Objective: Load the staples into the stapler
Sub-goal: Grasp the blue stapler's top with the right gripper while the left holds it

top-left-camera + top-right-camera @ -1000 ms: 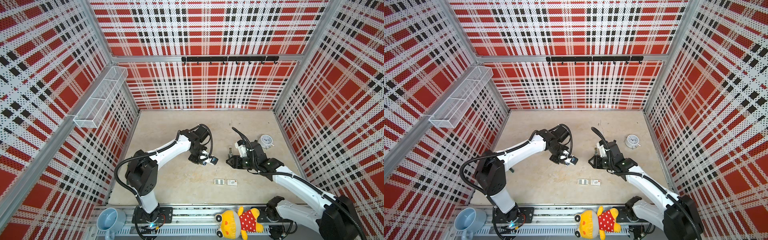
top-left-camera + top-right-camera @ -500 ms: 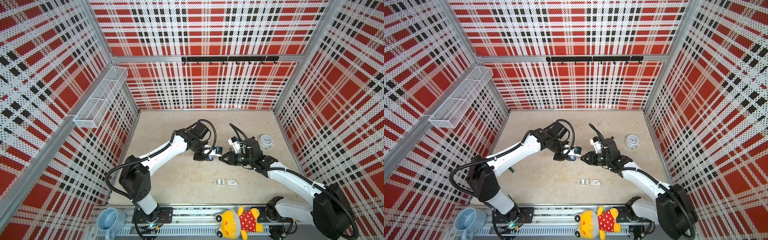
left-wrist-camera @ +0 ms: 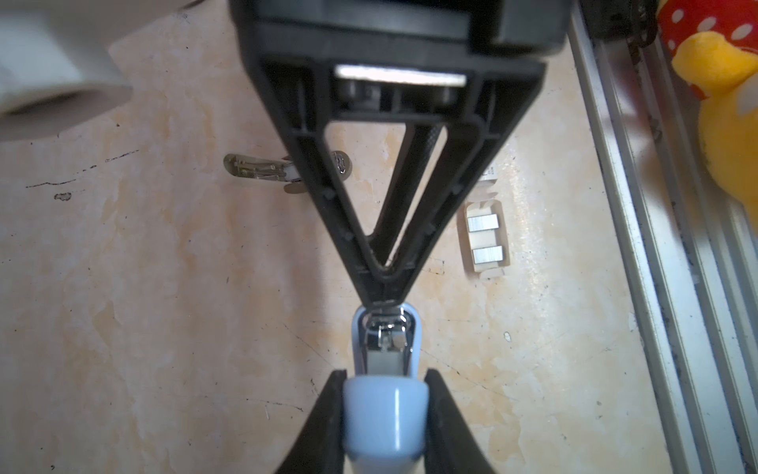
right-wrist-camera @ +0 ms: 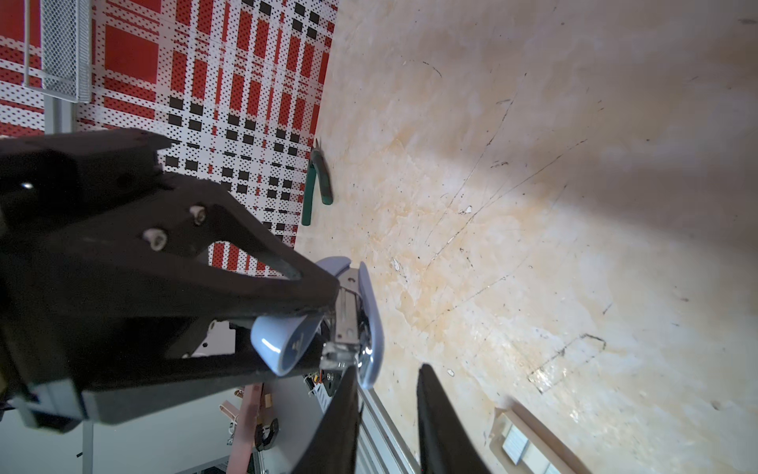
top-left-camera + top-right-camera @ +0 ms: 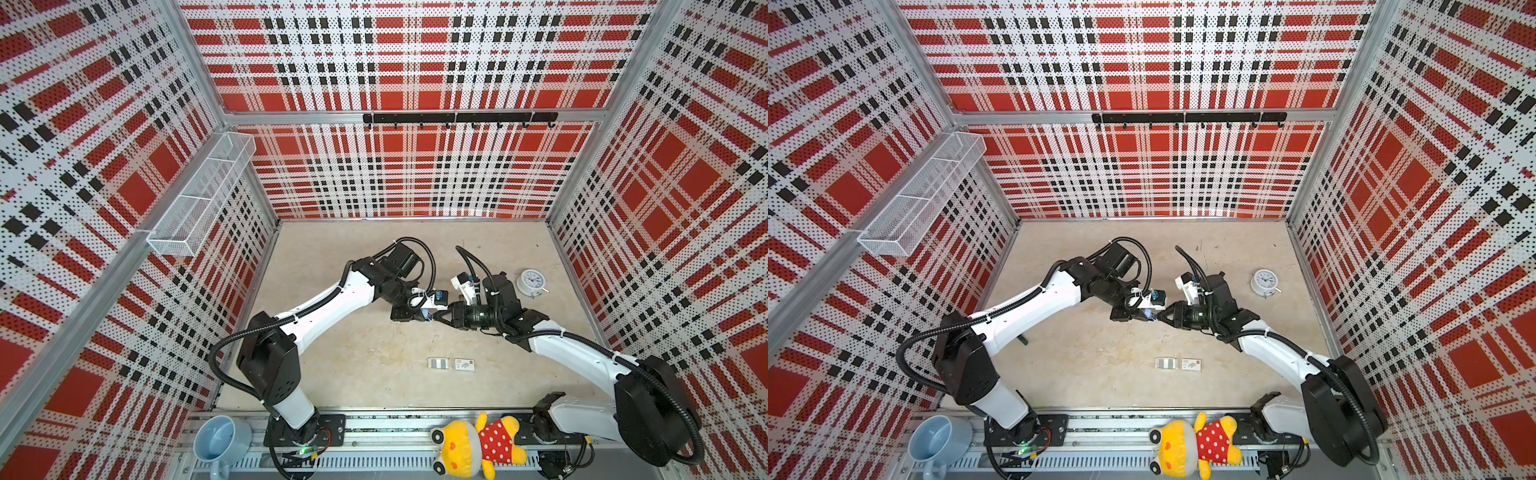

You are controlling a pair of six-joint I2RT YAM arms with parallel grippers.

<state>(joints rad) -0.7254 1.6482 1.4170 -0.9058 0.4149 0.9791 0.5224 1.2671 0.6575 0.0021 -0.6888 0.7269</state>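
While the stapler [image 3: 385, 414] hung above the middle of the surface [image 5: 374, 374], clenched at one end by the left hand [image 3: 384, 381], the right hand [image 4: 387, 371] met its far end, jaws apart and gripping nothing certain. Opening the stapler appeared the step in hand; next, that hand likely needed to pinch the cover and swing it back. The staples [image 3: 483, 223] lay untouched in their card tray [image 3: 490, 269] near the front rail. A second earlier the hands had hung apart.
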